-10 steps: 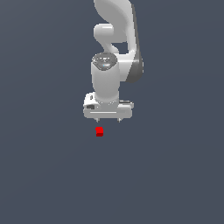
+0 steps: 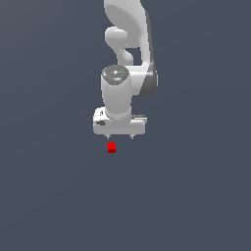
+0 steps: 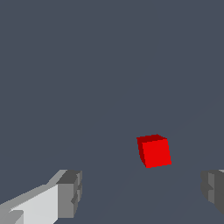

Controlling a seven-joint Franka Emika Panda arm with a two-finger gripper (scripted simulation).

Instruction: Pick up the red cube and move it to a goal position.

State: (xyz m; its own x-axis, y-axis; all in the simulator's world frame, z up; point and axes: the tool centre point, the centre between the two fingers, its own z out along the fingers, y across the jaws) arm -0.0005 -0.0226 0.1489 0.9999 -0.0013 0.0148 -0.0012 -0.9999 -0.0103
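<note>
Plain slate-grey ground [image 2: 196,196], flat and unmarked, fills both views; no goal marker shows on it. Item one: the red cube [image 2: 111,147], tiny, bright red, plain-faced, with sharp edges and flat sides, resting on the ground apart from everything else. In the exterior view it sits just below the white gripper [image 2: 119,137] and slightly toward the exterior view's left of its middle; in the wrist view the cube [image 3: 154,151] appears between the two fingertips [image 3: 70,192], clear of both, nearer one than the other. Item two: one white arm, wrist pointing down, hand held above the ground. Jaws spread wide, nothing between the pads, the gap far broader than the cube. Handling, as judged: probably light and rigid, not fragile, and smooth enough that a shallow or corner pinch might slip or twist it. Best hold: two opposite flat faces, pads square to them and around mid-height, after centring the hand over the cube. Risk: nudging the cube with one finger on descent, since it sits off-centre.
</note>
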